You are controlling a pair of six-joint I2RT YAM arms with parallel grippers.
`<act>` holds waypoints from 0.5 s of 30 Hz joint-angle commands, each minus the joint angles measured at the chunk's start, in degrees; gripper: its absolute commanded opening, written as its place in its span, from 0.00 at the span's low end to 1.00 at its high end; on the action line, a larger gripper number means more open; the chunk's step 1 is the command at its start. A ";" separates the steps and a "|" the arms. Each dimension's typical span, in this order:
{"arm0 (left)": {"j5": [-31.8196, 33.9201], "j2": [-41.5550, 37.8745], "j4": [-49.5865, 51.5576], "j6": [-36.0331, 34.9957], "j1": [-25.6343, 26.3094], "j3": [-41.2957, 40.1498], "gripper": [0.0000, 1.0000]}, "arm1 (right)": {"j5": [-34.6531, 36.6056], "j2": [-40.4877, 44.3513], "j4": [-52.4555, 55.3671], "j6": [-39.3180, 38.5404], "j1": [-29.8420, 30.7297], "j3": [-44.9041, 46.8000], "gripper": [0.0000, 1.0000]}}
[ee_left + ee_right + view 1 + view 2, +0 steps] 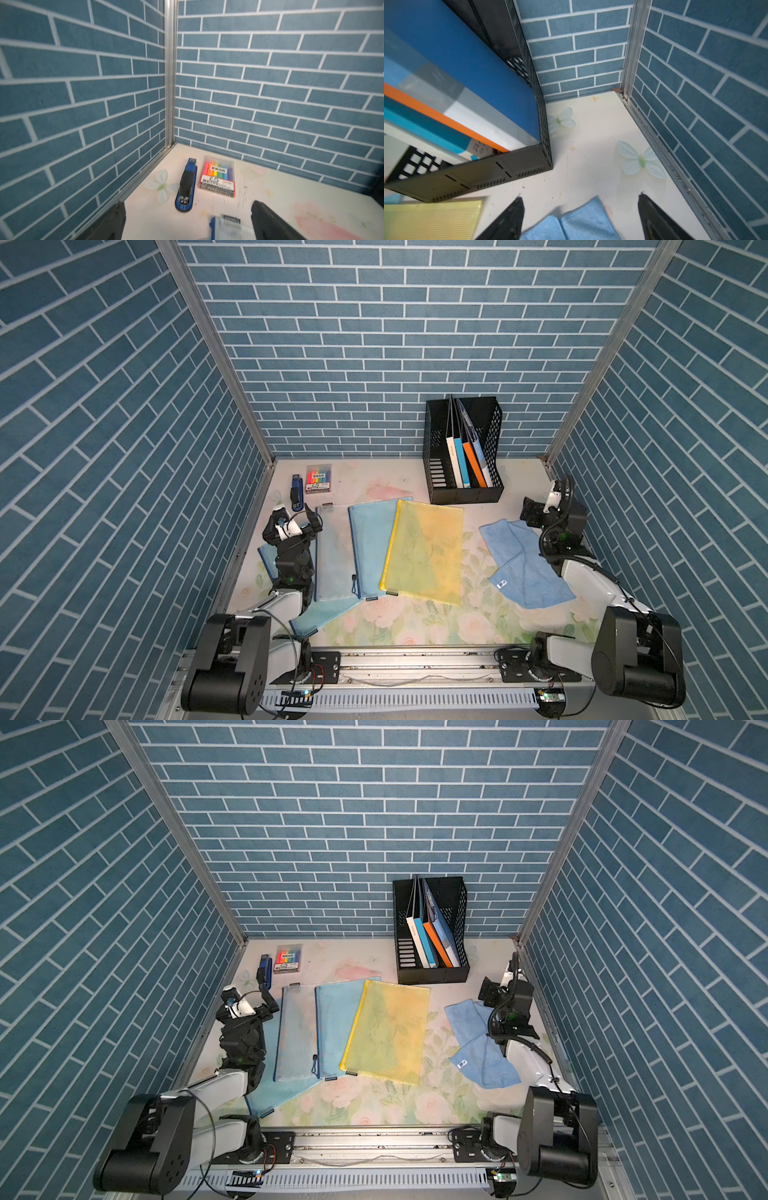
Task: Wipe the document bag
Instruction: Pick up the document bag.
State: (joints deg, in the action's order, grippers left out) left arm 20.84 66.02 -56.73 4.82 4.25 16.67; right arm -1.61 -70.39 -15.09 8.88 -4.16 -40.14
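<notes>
Several flat mesh document bags lie fanned on the floral table: a yellow bag (424,549) (388,1027) overlaps a blue bag (370,543), which lies beside a clear bag (332,556). A folded blue cloth (523,564) (482,1044) lies to the right. My right gripper (540,506) (580,197) hovers over the cloth's far corner (583,222), jaws open and apart from it. At the left my left gripper (297,516) (188,204) is open and empty above the clear bag's far corner (226,228).
A black file rack (461,456) (467,182) with folders stands at the back, close to the right gripper. In the back left corner lie a blue stapler (296,495) (186,187) and a highlighter pack (319,479) (218,176). Brick-patterned walls close three sides.
</notes>
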 commanded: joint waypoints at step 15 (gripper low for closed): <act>-37.54 11.94 50.04 13.99 11.38 32.75 0.96 | -10.93 -4.33 39.00 12.42 18.36 -12.69 0.74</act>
State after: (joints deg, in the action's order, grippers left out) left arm -9.41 73.71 -14.41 15.84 12.21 47.16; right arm -11.64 -73.47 19.00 16.84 11.31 -52.12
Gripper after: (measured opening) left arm 0.973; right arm 0.744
